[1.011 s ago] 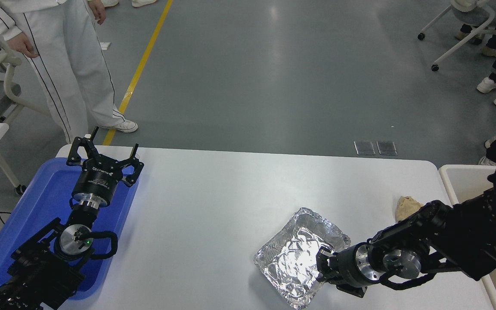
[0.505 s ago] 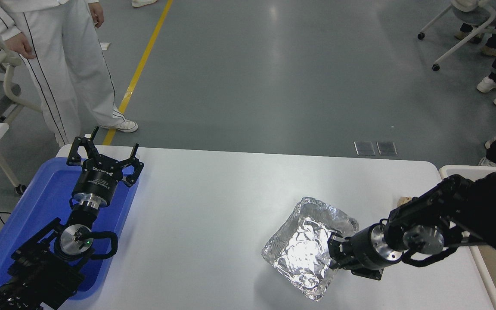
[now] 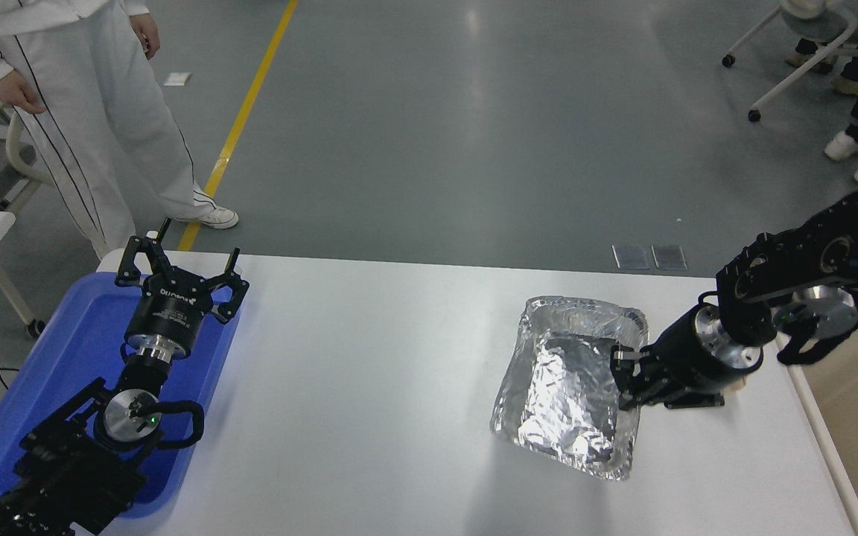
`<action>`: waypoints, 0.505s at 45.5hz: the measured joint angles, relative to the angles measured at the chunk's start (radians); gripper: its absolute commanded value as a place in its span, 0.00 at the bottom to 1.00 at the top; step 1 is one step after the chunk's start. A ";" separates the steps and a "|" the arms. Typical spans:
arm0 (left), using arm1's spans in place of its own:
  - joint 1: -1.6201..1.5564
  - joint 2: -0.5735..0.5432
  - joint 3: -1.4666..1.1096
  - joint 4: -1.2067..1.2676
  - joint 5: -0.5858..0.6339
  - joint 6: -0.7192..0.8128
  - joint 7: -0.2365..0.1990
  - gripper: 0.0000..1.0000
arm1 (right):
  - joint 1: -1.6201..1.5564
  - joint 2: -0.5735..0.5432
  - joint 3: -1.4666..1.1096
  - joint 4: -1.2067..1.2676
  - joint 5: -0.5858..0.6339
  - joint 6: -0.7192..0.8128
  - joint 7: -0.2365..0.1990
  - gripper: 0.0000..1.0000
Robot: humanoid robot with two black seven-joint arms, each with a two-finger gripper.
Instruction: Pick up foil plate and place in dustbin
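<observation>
The foil plate (image 3: 567,387), a shiny crinkled silver tray, hangs tilted above the right half of the white table (image 3: 369,357). My right gripper (image 3: 621,376) is shut on its right rim, and the arm reaches in from the right edge. Beyond the table's right edge only a strip of the dustbin (image 3: 857,417) shows, with a cream rim and beige inside. My left gripper (image 3: 179,264) is parked open over the blue tray at the lower left.
A flat blue tray (image 3: 64,357) lies at the table's left edge under the left arm. A person in white clothes (image 3: 86,112) stands at the far left. Chair legs and other people's feet show at the top right.
The right gripper has lifted the foil plate off the table and carried it up and to the right, toward the dustbin. The tan paper ball is now hidden behind the arm.
</observation>
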 measured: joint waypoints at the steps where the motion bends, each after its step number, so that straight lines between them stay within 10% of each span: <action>1: 0.000 0.000 0.000 0.000 0.000 0.000 0.000 1.00 | 0.018 -0.001 -0.006 0.000 -0.006 0.016 0.000 0.00; 23: 0.000 0.000 0.000 0.000 0.000 0.000 0.000 1.00 | 0.260 -0.030 -0.078 0.005 -0.111 0.224 0.002 0.00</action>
